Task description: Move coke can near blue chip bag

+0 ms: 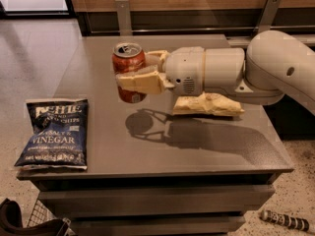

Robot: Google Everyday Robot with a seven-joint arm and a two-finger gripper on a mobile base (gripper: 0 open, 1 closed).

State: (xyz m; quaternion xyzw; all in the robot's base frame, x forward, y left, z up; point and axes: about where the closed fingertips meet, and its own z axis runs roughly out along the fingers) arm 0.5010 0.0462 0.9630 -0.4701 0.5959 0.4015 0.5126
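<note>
Above the middle of the grey flat-topped bench (197, 146), toward its back edge, your cream two-finger gripper (134, 69) is clenched on the small red soda can with the silver top (127, 63). One finger runs across the can's front and the other sits behind it. You have the can upright and clear of the surface. Its dark shadow (139, 124) falls on the bench top closer to the front edge.

Your white arm (221, 73) reaches in from the right edge, lying level over the bench. Under it, near the right edge, you can see a cream-coloured chip bag (209, 104) lying flat, largely covered by the arm.

At the front left corner lies the dark navy flat chip bag with white "VINEGAR" lettering (54, 134), its long side along the left edge. The can and the navy bag are well apart, with bare bench top between them. On the floor beyond the front right corner lies a dark striped cylinder (285, 220).
</note>
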